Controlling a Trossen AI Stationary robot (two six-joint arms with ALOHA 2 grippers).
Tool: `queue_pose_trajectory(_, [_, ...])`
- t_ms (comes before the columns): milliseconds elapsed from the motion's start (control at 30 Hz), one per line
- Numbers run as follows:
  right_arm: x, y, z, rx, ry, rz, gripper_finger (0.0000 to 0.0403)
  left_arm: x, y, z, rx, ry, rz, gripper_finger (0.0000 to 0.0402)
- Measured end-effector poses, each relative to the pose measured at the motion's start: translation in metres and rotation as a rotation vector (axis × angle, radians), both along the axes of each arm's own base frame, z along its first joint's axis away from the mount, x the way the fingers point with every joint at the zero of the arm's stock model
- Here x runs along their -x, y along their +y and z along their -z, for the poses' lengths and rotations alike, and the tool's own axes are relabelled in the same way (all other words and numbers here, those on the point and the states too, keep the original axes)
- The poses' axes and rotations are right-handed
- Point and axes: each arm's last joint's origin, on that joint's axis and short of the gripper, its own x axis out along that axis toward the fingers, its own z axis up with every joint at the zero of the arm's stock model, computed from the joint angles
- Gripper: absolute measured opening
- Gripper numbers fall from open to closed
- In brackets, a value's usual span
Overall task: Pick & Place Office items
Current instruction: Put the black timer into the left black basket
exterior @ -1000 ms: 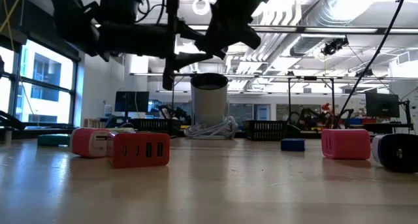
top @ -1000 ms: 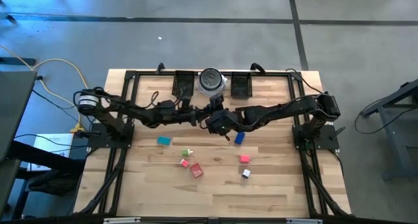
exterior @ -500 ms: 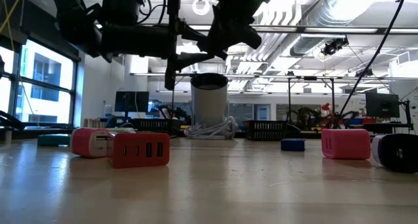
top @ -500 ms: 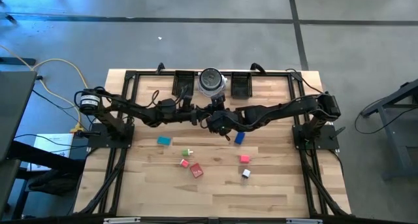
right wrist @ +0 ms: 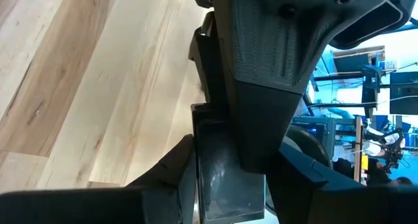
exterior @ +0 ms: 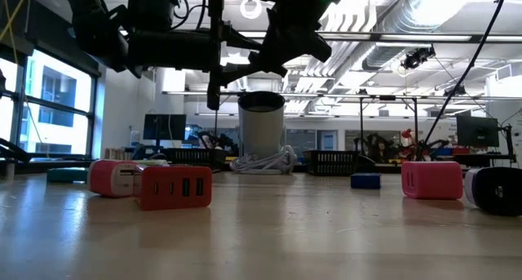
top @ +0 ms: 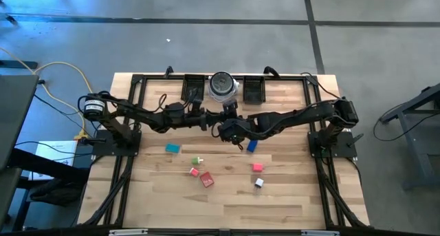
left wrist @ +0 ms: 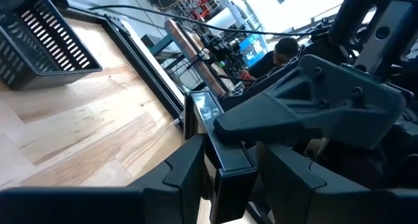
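black and flat, a thin dark rectangular piece (right wrist: 225, 165) sits pinched between the fingers of the right gripper (top: 225, 129), and the left wrist view shows the same slab (left wrist: 225, 162) clamped between the fingers of the left gripper (top: 208, 121) as well. both grippers meet tip to tip above the middle of the wooden table (top: 295, 195), each closed onto that piece; which end each one grips looks shared, though the angle is poor. from the low view the two dark arms cross overhead, well above the tabletop.

just beside the right gripper, toward the near edge, lies a small blue block (top: 251, 145). farther out on that side rest a pink block (top: 257, 167) and a black-and-white block (top: 259, 183). below the left gripper sits a teal block (top: 172, 148), then a green-white piece (top: 198, 160), a small pink piece (top: 194, 171) and a red block with ports (top: 207, 180). behind both grippers stands a tall white cylinder with a dark top between two black slotted trays (top: 193, 89).
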Motion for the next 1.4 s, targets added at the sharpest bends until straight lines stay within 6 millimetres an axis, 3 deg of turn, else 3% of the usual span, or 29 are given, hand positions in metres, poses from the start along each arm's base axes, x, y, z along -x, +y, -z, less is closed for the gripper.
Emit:
queue_pose_trajectory(433, [-0.0015,0.0,-0.0004,0.015,-0.009,-0.008,0.0133,-0.0002,-0.001,0.0012,0.014,0.012,0.006,0.0132])
queue_pose_trajectory(567, [-0.0014,0.0001,-0.0006,0.022,-0.01,-0.003,0.0133,-0.0002,-0.0009,0.0016,0.014,0.016,0.005,0.0109])
queue_pose_trajectory(733, [-0.0021,-0.0002,-0.0009,0.026,-0.015,-0.003,0.0135,-0.0003,-0.0009,0.002,-0.003,0.023,0.001,0.0054])
queue_pose_trajectory(1100, [-0.0023,0.0001,-0.0013,0.031,-0.019,-0.002,0.0137,-0.0003,-0.001,0.0019,-0.061,0.03,0.003,0.0051])
queue_pose_trajectory(1400, [-0.0032,-0.0005,-0.003,0.047,-0.052,0.037,0.0191,0.0002,0.0035,0.0012,-0.155,0.04,0.024,0.0051])
